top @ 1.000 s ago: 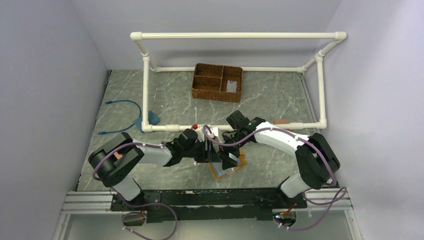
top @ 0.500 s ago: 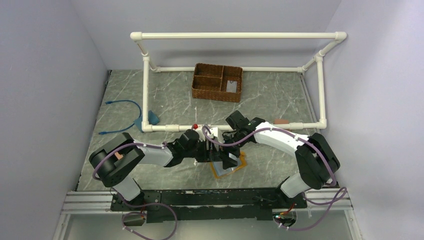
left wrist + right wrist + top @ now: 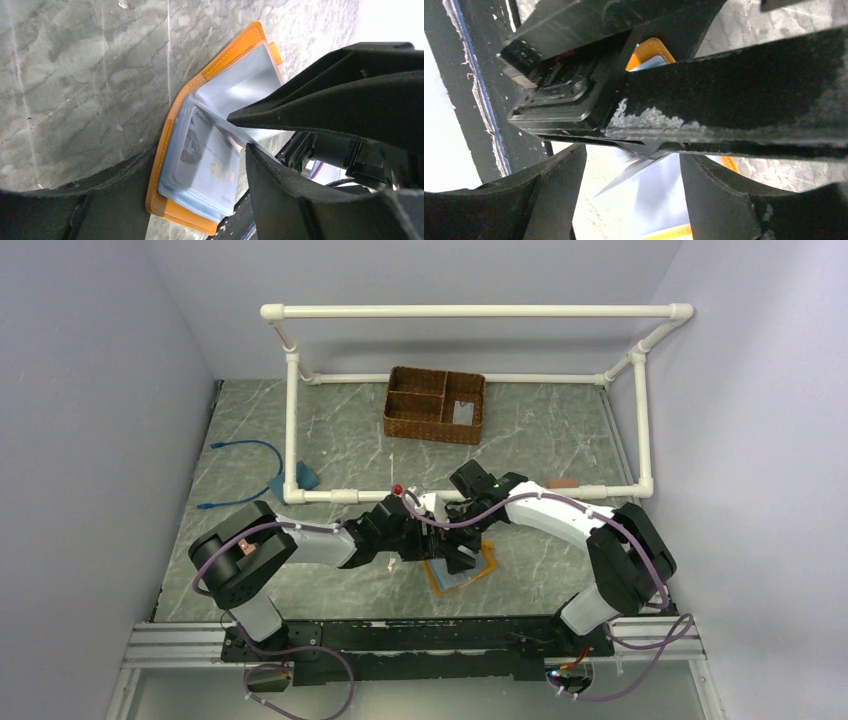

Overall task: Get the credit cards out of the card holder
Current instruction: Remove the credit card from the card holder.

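Observation:
The mustard-orange card holder (image 3: 484, 562) lies open on the table between the arms. In the left wrist view the card holder (image 3: 227, 54) shows its pale blue sleeves, with a grey-white credit card (image 3: 210, 167) tucked in the top one. My left gripper (image 3: 197, 155) stands open astride the lower sleeve stack; its fingertips (image 3: 260, 165) touch a sleeve leaf. My right gripper (image 3: 631, 165) is open just above the sleeves, one leaf standing edge-on between its fingers. One of the right gripper's fingers (image 3: 300, 107) points into the sleeves. Both grippers meet over the holder: left gripper (image 3: 425, 543), right gripper (image 3: 458, 552).
A wicker basket (image 3: 435, 405) stands at the back with a pale card (image 3: 463, 412) in its right compartment. A white pipe frame (image 3: 291, 410) spans the table. A blue cable (image 3: 245, 450) and a teal piece (image 3: 305, 477) lie at the left.
The left gripper has swung right, closer over the card holder, and opened slightly. The right gripper has edged left toward it and narrowed a little. The card holder has shifted slightly right.

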You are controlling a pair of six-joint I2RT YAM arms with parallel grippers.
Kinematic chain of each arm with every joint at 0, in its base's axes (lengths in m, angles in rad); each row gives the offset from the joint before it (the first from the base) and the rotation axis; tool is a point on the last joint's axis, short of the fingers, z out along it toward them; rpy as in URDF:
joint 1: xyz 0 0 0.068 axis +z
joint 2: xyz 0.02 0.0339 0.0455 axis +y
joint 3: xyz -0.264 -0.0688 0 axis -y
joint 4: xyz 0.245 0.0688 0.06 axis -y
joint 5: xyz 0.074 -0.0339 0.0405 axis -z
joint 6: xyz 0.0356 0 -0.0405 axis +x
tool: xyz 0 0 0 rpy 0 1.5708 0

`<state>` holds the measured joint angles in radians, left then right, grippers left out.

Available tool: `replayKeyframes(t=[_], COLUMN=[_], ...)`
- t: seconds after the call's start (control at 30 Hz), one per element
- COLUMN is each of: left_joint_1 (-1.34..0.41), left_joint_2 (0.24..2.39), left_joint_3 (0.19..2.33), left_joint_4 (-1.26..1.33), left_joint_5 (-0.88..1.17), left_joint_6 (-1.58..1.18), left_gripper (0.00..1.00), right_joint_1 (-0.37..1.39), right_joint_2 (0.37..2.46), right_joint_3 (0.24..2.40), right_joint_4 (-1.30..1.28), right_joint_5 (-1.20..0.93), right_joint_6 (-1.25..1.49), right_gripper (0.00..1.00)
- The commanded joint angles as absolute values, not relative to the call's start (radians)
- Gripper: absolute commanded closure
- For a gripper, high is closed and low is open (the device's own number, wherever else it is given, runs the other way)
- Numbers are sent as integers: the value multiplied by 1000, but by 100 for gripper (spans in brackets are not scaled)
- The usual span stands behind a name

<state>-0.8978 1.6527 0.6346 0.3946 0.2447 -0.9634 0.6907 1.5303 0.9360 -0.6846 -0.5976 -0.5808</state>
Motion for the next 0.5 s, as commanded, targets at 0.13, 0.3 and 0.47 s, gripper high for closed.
replayKeyframes(t=[0.13, 0.3, 0.47], left_joint_1=[-903, -902, -902], left_joint_2=[1676, 1623, 1560], left_joint_3=[644, 610, 575], left_joint_4=[291, 284, 266], left_joint_5=[147, 111, 69], left_joint_6=[-999, -999, -997], left_gripper=[32, 32, 32], right_joint_1=[685, 664, 639], right_joint_2=[1578, 1591, 1611], right_joint_3=[990, 1001, 1012], right_joint_4=[-717, -732, -741], right_joint_5=[-542, -553, -571], right_joint_6=[-565, -561, -544], right_gripper=[45, 61, 88])
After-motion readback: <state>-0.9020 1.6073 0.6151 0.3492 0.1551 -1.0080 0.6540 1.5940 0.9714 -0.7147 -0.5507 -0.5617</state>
